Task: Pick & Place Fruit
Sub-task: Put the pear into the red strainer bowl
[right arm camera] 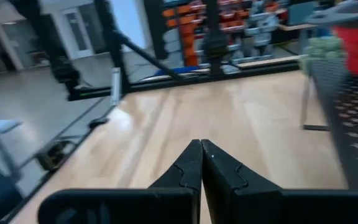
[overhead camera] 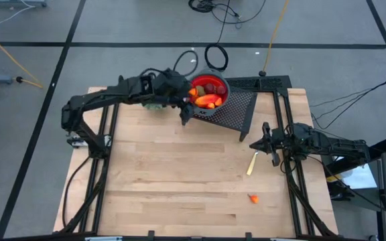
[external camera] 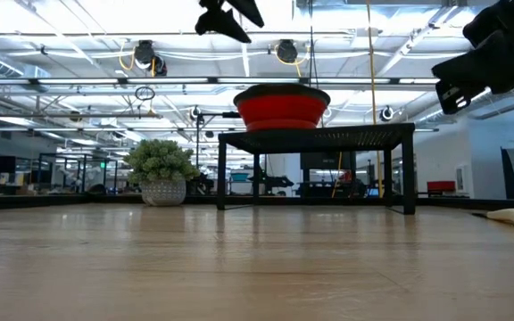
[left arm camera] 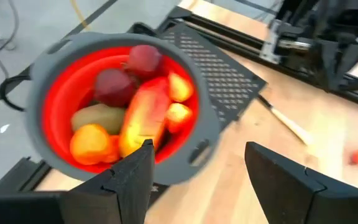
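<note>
The left tool [overhead camera: 184,114] hangs just off the rim of the red bowl [overhead camera: 210,92], its fingers [left arm camera: 129,180] spread apart with nothing between them, so it is released and empty. The bowl sits on a black perforated stand [overhead camera: 236,107] at the far edge of the table [overhead camera: 179,174], and most of the fruit [left arm camera: 126,109] is already piled inside it: dark-red rounds, an olive-brown oval, a long red-orange piece and a couple of orange bits, heaped close to the rim on the side nearest the tool. That heap is the first risk; if the tool swings or dips as it pulls away, a finger could clip the rim and tip or slide the bowl on the raised stand, spilling pieces back out. A small orange piece [overhead camera: 253,198] lies well away from the left tool, toward the near edge of the table, and a utensil with a pale yellowish handle [overhead camera: 251,164] lies just below the right tool [overhead camera: 265,142], which is clenched shut and empty beside the stand. Judging from this, the small piece is a hard pick: it is tiny and could squirt out from closing fingers or roll off the table edge. Reaching for that piece also brings the two arms near each other, and the stand's corner sits between them, so a careless path could strike it. A green plant [external camera: 161,165] beside the stand is not part of the job.
</note>
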